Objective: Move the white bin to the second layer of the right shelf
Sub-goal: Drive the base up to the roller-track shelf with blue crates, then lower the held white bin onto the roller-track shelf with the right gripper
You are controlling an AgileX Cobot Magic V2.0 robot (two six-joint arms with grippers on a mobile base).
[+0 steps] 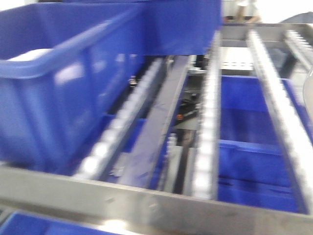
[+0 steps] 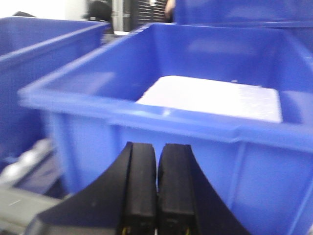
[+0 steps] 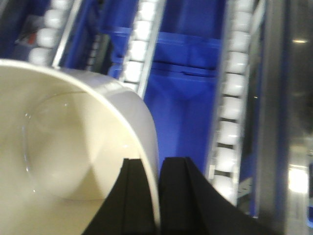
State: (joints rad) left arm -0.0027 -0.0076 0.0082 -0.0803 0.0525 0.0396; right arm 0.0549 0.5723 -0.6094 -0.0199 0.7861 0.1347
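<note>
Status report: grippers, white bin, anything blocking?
Right gripper shut on white bin rim, above roller rails. Left gripper shut, empty. Blue crate sits on left rails.

All 3 views are bright under overhead light. The front view is heavily motion-blurred. Glare sheens the white bin (image 3: 73,147) and spots the steel frame (image 3: 298,178)
</note>
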